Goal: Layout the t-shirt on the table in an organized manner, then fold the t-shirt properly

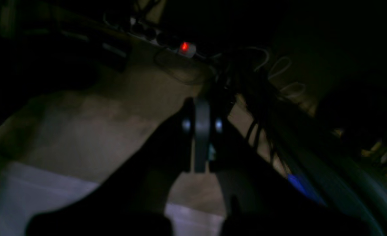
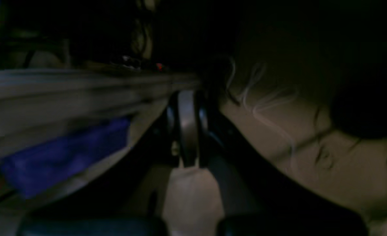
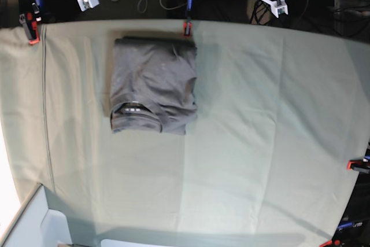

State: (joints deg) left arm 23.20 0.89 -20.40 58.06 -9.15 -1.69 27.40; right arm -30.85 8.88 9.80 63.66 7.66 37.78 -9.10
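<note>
Both claws, left claw (image 1: 201,131) and right claw (image 2: 186,127), I see fully closed, gripping nothing, parked beyond surface (image 3: 260,143); t-shirt (image 3: 153,85) lies folded, well apart from them. Fold looks finished; next, I'd only verify neatness.
</note>
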